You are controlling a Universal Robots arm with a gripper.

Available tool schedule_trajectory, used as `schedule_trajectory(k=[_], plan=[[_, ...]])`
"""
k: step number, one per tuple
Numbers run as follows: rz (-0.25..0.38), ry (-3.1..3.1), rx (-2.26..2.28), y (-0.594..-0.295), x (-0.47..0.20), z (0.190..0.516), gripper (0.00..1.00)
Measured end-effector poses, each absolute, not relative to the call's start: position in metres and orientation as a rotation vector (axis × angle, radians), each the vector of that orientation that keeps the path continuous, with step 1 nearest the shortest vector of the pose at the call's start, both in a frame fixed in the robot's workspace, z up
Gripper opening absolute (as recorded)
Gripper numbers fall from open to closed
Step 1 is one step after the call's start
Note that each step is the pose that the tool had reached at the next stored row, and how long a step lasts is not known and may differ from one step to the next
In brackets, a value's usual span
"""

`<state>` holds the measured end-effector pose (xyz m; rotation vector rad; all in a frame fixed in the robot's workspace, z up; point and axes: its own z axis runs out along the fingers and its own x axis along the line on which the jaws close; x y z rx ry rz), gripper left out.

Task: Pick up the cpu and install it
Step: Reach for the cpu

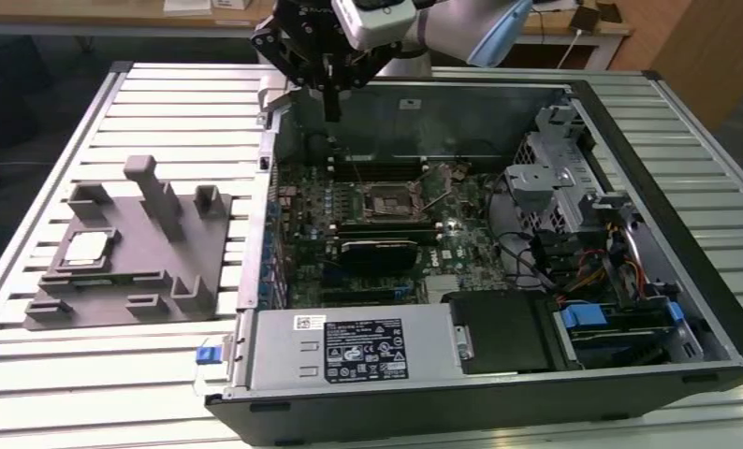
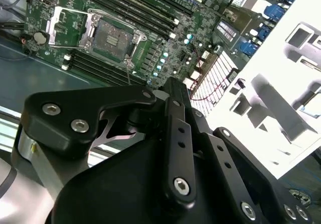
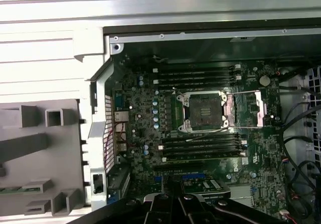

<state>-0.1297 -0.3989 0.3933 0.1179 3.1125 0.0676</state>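
The cpu (image 1: 87,248), a small pale square chip, lies flat in a recess of the grey holder block (image 1: 159,281) on the table, at the exterior view's left of the open computer case. My gripper (image 1: 330,110) hangs above the far edge of the case, well apart from the cpu, its fingers pointing down, shut and holding nothing. Its black linkages show in both wrist views (image 2: 170,86) (image 3: 173,204). The motherboard socket (image 1: 390,198) (image 2: 110,38) (image 3: 205,111) stands open, its metal cover (image 3: 251,106) folded aside.
The case wall (image 1: 262,187) rises between the holder block and the motherboard (image 1: 346,220). A power supply (image 1: 346,348) sits at the near end, with drive cages and cables (image 1: 577,215) on the exterior view's right. Tall posts (image 1: 147,182) rise from the holder block (image 3: 45,153).
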Motion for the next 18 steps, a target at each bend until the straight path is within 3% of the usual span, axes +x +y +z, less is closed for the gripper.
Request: schedule_trajectory(k=[18], plan=[[0.068,3.111,0.118,-0.399,-0.153,0.393,0.11]])
